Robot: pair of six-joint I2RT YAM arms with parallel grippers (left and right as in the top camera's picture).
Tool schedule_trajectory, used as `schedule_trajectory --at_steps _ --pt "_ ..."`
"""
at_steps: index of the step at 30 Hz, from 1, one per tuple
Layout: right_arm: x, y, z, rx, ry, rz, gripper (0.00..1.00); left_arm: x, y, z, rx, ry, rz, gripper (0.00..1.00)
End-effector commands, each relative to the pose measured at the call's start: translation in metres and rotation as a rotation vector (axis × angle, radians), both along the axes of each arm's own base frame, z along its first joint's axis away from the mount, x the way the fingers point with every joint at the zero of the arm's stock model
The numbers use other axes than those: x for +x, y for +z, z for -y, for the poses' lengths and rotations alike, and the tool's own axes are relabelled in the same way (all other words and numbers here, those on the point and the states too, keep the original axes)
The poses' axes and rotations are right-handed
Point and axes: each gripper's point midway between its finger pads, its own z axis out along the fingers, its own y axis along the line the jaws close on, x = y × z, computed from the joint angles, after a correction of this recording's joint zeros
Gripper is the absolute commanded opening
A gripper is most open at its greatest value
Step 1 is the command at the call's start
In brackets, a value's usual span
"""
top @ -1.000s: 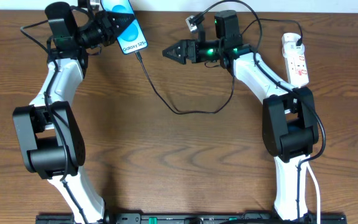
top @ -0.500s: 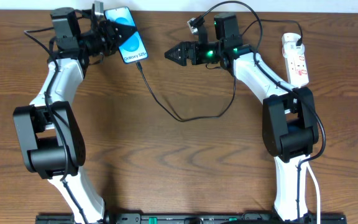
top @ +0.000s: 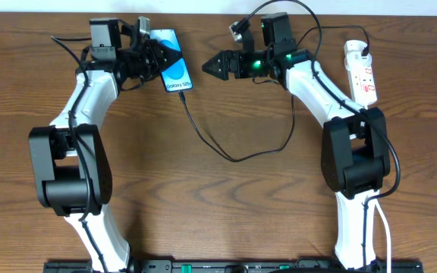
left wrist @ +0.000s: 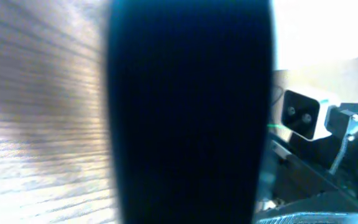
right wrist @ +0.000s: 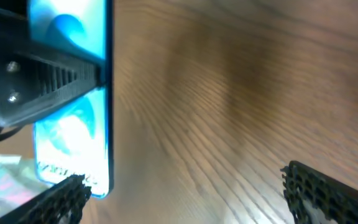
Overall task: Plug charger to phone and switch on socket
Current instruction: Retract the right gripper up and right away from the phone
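Blocking the left wrist view, one phone (top: 177, 74) sits clamped in left fingers (top: 160, 58); right fingers (right wrist: 319, 186) spread wide, empty; one charger (top: 234, 157), one socket (top: 361, 72).

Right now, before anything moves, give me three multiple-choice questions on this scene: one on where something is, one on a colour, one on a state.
1. Where does the socket lie?
A. near the table's right edge
B. near the table's left edge
C. in the middle of the table

2. What colour is the phone's screen?
A. red
B. blue-cyan
C. green

3. How is the right gripper?
A. shut, empty
B. open, empty
C. shut on the phone

Answers: 1 A, the white strip lies at far right in the overhead view; 2 B, the screen glows blue in the overhead and right wrist views; 3 B, its fingers stand apart with only wood between them.
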Motion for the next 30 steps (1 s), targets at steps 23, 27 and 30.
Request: schedule_trajectory --at_steps 23,27,30 --pt "-0.022 0.124 0.120 -0.507 -0.440 0.187 0.99 -0.015 -0.031 0.028 0.205 -0.035 -0.039 0.07" --pt "-0.026 0.121 0.121 -0.516 -0.435 0.173 0.99 -0.018 -0.043 0.039 0.232 -0.046 -0.058 0.07" --pt "-0.026 0.121 0.122 -0.518 -0.434 0.170 0.99 -0.021 -0.062 0.045 0.242 -0.061 -0.095 0.07"
